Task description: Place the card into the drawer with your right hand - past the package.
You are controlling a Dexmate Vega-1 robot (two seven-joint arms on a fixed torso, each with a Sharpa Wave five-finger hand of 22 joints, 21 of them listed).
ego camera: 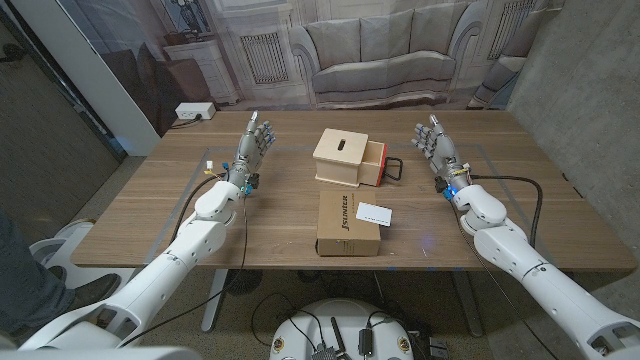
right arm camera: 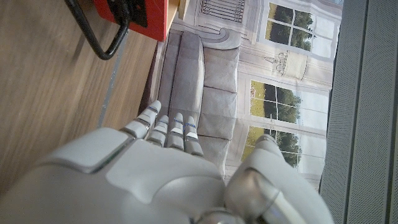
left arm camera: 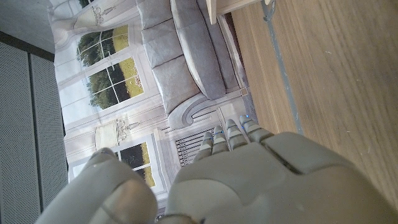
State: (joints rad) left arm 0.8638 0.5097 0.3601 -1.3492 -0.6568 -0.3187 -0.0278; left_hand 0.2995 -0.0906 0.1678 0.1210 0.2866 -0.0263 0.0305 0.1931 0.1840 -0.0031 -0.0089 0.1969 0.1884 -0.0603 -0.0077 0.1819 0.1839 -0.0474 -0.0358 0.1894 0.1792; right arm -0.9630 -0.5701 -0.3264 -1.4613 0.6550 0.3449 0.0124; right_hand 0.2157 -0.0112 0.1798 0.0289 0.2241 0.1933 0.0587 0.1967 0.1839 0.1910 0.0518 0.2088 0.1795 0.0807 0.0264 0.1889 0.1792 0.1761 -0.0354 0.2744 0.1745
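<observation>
My right hand (ego camera: 436,146) stands raised over the wooden surface (ego camera: 140,215) on my right side, fingers spread and pointing forward, holding nothing; in the right wrist view (right arm camera: 143,174) I see its palm side with the fingertips (right arm camera: 163,124) fanned toward the printed sofa backdrop. My left hand (ego camera: 250,148) mirrors it on the other side, also up, fingers apart and empty, and the left wrist view (left arm camera: 249,180) shows the same open pose. Between my two hands, toward the far side of the surface, sits the small wooden box (ego camera: 341,156) with a slot in its top, and its red-fronted drawer (ego camera: 374,164) is pulled out toward my right hand, a black loop handle (ego camera: 394,169) at its front; that handle (right arm camera: 99,37) and the red front (right arm camera: 146,15) show close in the right wrist view. Nearer to me than the box lies the brown cardboard package (ego camera: 345,225), and the white card (ego camera: 376,213) rests on its right edge, partly overhanging toward the surface. The card is well apart from my right hand.
</observation>
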